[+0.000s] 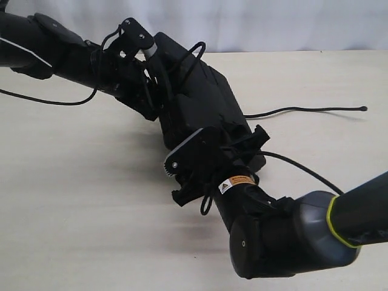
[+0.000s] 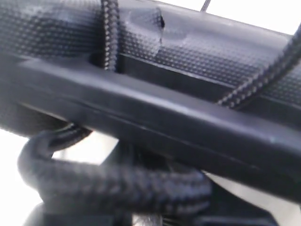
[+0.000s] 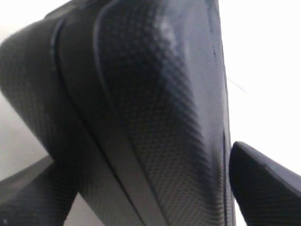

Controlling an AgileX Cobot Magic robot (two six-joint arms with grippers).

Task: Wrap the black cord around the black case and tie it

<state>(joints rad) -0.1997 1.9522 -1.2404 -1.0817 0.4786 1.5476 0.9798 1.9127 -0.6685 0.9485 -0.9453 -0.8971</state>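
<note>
It looks like a robotics lab: a pale table (image 1: 73, 212), a plain white backdrop (image 1: 273, 24), and two black robot arms (image 1: 285, 236) over it.

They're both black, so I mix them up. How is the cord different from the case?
The cord is long and thin; the case is wide and chunky. The cord looks braided, like rope; the case has a skin of tiny dots. The cord curves and trails over the table; the case keeps one solid shape. Both are black, and the cord crosses over the case.
</note>
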